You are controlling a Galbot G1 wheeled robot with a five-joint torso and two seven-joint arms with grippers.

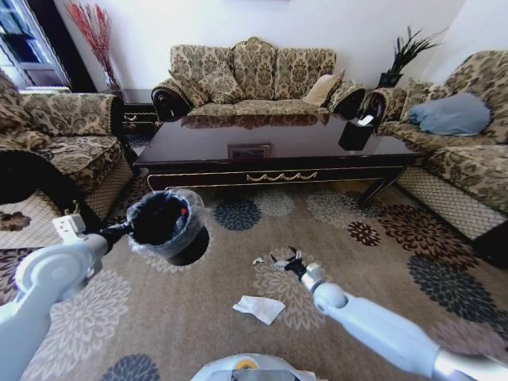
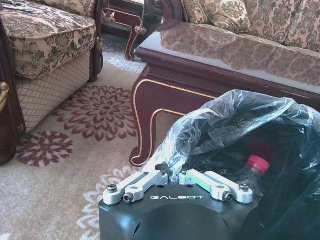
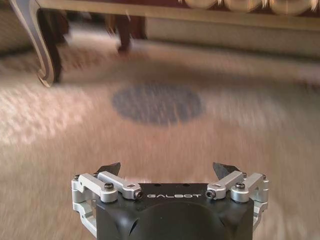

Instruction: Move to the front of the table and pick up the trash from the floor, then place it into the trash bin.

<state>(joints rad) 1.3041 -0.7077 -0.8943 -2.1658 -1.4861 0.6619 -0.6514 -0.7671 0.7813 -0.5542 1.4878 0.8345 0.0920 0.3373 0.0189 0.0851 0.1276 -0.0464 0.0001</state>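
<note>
My left gripper is shut on the rim of the trash bin, a black bin lined with a clear bag, and holds it up off the floor. A clear bottle with a red cap lies inside the bin. My right gripper is well above the carpet, open, and the right wrist view shows nothing between its fingertips. On the floor, a crumpled white paper lies near my base, and a tiny white scrap is just left of the right gripper. The table stands ahead.
Patterned sofas stand behind the table and on the left and right. A black tissue box sits at the table's right end. The table's curved legs reach the carpet close by.
</note>
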